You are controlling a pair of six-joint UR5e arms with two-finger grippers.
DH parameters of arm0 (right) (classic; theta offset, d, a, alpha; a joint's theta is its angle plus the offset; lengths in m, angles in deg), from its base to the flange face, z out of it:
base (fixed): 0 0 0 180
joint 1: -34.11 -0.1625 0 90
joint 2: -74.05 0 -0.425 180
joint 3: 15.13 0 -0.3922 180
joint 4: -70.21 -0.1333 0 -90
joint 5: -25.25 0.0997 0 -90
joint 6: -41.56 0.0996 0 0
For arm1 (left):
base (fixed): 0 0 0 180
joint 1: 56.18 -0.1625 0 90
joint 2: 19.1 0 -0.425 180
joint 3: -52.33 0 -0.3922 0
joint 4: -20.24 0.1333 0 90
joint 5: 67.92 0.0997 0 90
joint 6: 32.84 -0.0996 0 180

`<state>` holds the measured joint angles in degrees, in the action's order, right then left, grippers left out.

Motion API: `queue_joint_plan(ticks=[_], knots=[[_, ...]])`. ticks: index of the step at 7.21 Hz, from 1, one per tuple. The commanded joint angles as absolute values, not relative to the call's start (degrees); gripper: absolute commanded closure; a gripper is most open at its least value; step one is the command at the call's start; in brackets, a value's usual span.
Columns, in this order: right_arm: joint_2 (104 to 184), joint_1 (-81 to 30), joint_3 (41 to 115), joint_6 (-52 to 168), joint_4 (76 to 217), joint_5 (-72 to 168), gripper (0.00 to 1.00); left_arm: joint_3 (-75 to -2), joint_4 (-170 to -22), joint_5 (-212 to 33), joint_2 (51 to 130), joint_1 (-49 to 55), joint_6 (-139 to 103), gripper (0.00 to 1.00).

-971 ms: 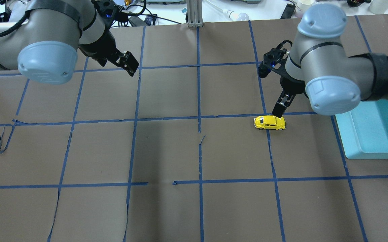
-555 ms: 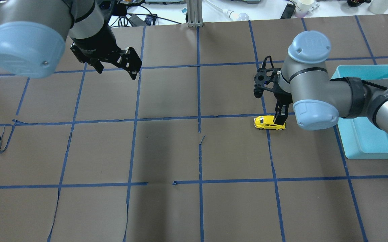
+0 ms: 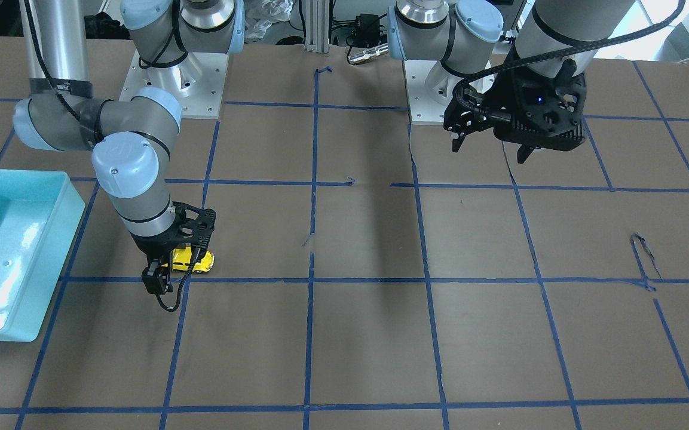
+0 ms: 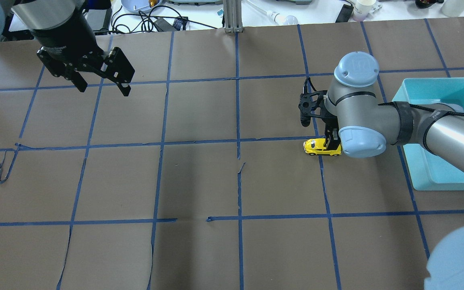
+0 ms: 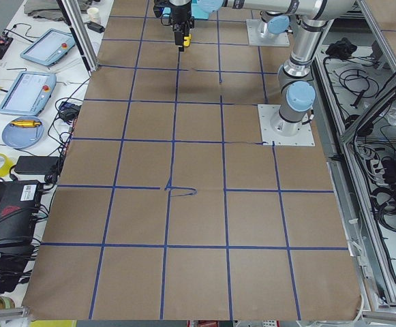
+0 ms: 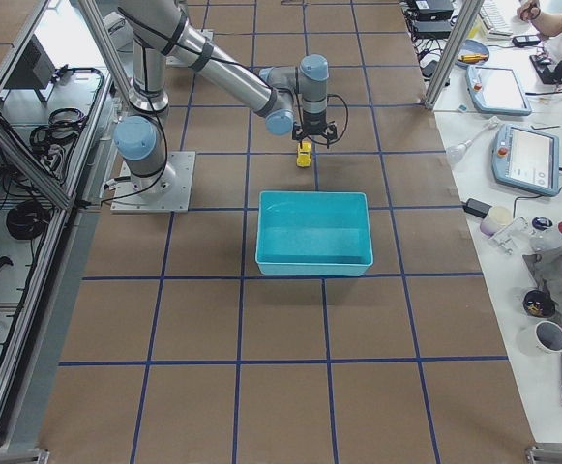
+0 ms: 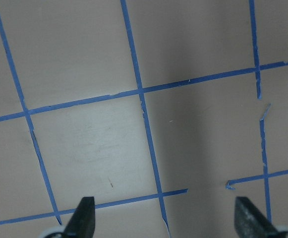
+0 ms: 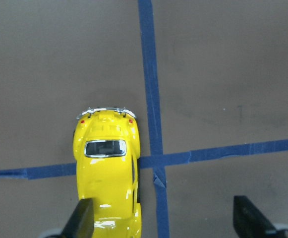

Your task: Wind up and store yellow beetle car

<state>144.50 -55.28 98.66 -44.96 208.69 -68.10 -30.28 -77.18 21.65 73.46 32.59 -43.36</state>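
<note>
The yellow beetle car (image 4: 320, 147) stands on the brown table, over a blue tape crossing. It also shows in the front view (image 3: 195, 259) and the right-side view (image 6: 303, 155). My right gripper (image 4: 332, 141) is low over the car's front end, jaws open. In the right wrist view the car (image 8: 106, 173) lies by the left finger (image 8: 83, 218), not centred between the two; the gripper (image 8: 166, 220) is open. My left gripper (image 4: 104, 85) hangs open and empty above the far left of the table, also seen in its wrist view (image 7: 166, 218).
A teal bin (image 4: 437, 179) stands to the right of the car, under my right arm; it also shows in the front view (image 3: 51, 257). Blue tape lines grid the brown paper, with a few torn strips.
My right gripper has come down from above the car to around its front end. My left arm has swung left and back. The car has not moved.
</note>
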Motion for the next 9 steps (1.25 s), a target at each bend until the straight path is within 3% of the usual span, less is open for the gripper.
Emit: queue_joint_plan(ticks=[1,2,3,4,5,6,9], knots=[[142.9,-55.3,98.9,-45.4,209.1,-67.6,0.0,-30.4,-77.1,21.6,72.7,30.5,-46.0,0.05],[142.8,-55.3,98.9,-45.5,208.7,-67.6,0.11,-30.4,-76.8,21.6,72.7,30.5,-47.2,0.05],[142.8,-55.3,98.9,-45.5,208.4,-68.1,0.29,-30.6,-75.9,21.6,72.7,30.7,-47.3,0.05],[142.8,-55.3,98.9,-45.3,208.3,-68.2,0.52,-31.8,-73.8,21.6,72.4,30.6,-47.3,0.05],[142.8,-55.2,98.8,-44.8,208.2,-68.4,0.85,-33.0,-71.7,21.6,71.7,30.7,-47.2,0.04],[142.9,-55.2,98.8,-44.5,208.1,-68.5,1.0,-33.8,-71.8,21.6,71.3,30.5,-47.3,0.0],[145.1,-53.0,95.6,-44.6,204.0,-69.1,1.0,-33.9,-71.8,21.5,71.1,30.3,-47.4,0.0]])
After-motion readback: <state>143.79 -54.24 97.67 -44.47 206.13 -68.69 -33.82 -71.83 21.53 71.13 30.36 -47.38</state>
